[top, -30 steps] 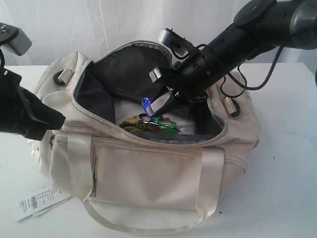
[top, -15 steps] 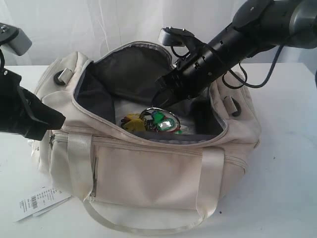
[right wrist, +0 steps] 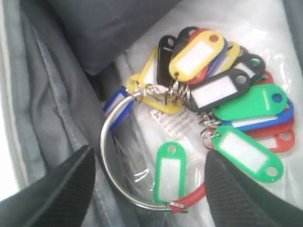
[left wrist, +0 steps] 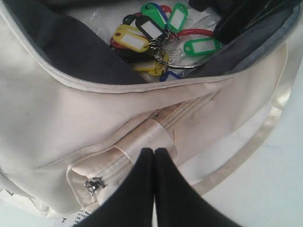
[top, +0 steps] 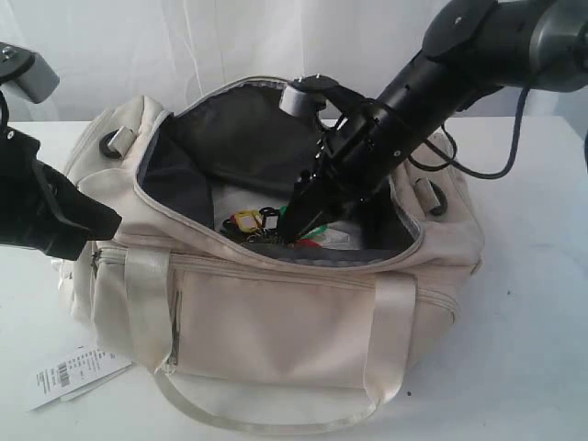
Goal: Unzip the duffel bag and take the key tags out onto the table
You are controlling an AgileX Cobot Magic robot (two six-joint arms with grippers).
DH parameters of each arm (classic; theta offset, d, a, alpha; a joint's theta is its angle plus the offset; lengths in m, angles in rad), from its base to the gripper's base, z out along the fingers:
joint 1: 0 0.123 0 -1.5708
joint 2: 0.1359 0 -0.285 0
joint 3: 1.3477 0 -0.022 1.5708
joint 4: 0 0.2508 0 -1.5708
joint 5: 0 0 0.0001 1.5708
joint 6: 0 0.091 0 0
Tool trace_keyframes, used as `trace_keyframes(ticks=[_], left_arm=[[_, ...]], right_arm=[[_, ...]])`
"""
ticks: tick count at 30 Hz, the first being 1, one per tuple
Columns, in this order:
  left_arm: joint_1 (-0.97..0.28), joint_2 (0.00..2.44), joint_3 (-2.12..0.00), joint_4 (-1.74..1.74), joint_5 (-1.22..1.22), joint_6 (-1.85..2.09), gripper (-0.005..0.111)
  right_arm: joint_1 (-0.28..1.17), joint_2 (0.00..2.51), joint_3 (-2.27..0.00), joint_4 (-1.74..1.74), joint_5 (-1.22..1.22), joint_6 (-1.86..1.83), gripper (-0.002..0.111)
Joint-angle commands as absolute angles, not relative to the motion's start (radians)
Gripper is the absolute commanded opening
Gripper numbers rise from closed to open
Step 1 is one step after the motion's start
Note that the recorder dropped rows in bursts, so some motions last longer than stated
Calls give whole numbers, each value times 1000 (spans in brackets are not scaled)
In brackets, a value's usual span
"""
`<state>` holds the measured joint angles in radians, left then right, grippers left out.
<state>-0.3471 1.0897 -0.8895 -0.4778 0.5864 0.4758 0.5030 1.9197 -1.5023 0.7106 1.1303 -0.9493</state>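
The duffel bag [top: 276, 322] sits on the white table [top: 533, 303] with its long axis running side to side across the exterior view. Its front pocket faces the camera, and its curved top zipper is undone so the mouth gapes upward over the grey lining. The key tags [right wrist: 213, 94] are inside, on the bag's floor close to the front lip of the opening. They fan out in a loose bunch from a metal ring [right wrist: 111, 156], and one green tag lies a little apart within the ring's curve. The right arm comes in from the upper right and slopes steeply down into the mouth, with the right gripper [top: 296, 228] pointing down at the tags. Its fingers [right wrist: 61, 189] are spread wide on either side of the ring and grasp nothing. The left arm stays low at the left edge, reaching toward the bag's near left corner. The left gripper [left wrist: 154, 153] has its fingers pressed together, with the tips at the bag's front by the webbing handle [left wrist: 142, 142]. Whether it pinches any cloth I cannot tell. A white barcode label [top: 69, 374] lies on the table at the bag's front left.
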Motion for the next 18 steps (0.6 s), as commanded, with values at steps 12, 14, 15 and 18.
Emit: trace_keyframes(ticks=[12,14,15,18], left_arm=[[-351,1083,-883,-497,603,479,0],[-351,1083,-883,-497,603,479,0],[-351,1083,-883,-497,603,479,0],[-351,1083,-883,-497,603,479,0]], right_arm=[[755,1945,-1501,318,820,-776,62],[767,1964,-1500,307,833,-763,61],[773,1974,-1500,290,835,-738,61],[779,2001,-1500,172,838,-597,58]])
